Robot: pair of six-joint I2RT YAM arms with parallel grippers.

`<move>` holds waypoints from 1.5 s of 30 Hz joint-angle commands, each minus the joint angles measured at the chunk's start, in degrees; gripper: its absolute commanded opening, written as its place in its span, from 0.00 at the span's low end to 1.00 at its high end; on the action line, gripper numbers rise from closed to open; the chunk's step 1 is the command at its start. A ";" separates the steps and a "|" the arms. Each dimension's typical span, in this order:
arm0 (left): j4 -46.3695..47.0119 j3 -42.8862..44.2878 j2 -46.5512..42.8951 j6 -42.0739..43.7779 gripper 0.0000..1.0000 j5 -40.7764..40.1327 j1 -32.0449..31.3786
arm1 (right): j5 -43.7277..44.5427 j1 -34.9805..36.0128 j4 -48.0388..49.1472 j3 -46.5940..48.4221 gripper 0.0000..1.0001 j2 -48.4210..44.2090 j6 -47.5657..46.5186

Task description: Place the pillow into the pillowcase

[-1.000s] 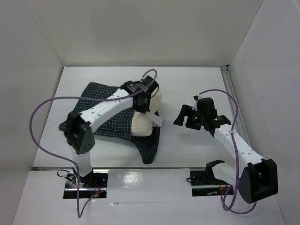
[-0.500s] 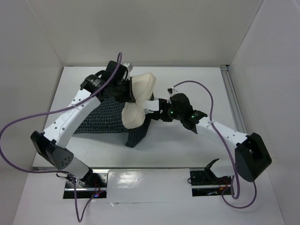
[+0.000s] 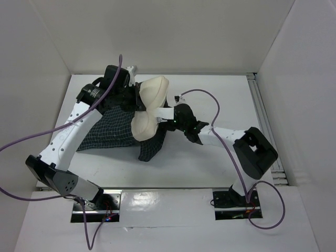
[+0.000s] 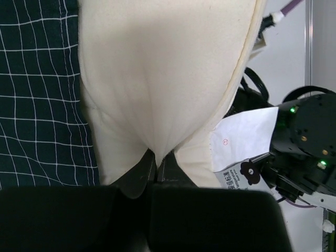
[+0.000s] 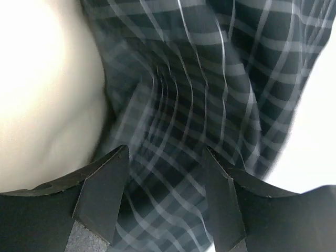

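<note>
The cream pillow (image 3: 149,102) is lifted and bunched above the right end of the dark checked pillowcase (image 3: 107,134), which lies crumpled on the table. My left gripper (image 3: 130,98) is shut on a pinched fold of the pillow (image 4: 157,79), with the fingertips (image 4: 137,173) closed on it. The pillow's white tag (image 4: 244,139) hangs at its right edge. My right gripper (image 3: 170,122) is open, its jaws spread over pillowcase fabric (image 5: 210,100) right beside the pillow (image 5: 47,94). In the right wrist view the gripper (image 5: 165,152) holds nothing that I can see.
White walls enclose the white table (image 3: 210,94) at the back and both sides. A metal rail (image 3: 265,126) runs along the right edge. Purple cables loop from both arms, one (image 3: 16,152) far out to the left.
My left gripper has carried the pillow up and toward the far left. My right arm has swung left from open table to the pillowcase edge beside the pillow.
</note>
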 commanded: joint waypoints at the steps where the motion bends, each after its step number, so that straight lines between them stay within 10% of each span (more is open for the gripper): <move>1: 6.38 1.41 -2.01 0.36 0.00 4.24 0.35 | 4.87 0.14 9.07 4.74 0.65 3.88 2.08; 7: 6.38 0.88 -3.24 -0.16 0.00 5.30 1.41 | 9.60 2.07 2.27 18.53 0.71 16.96 3.31; 17: 6.91 -1.32 -6.75 -1.22 0.00 5.48 4.66 | 16.91 -0.65 -0.24 13.91 0.01 16.29 4.81; 45: 12.89 -18.28 -1.13 -5.26 0.00 -7.80 5.98 | -1.90 -18.31 -9.28 -5.62 0.00 -14.56 -6.96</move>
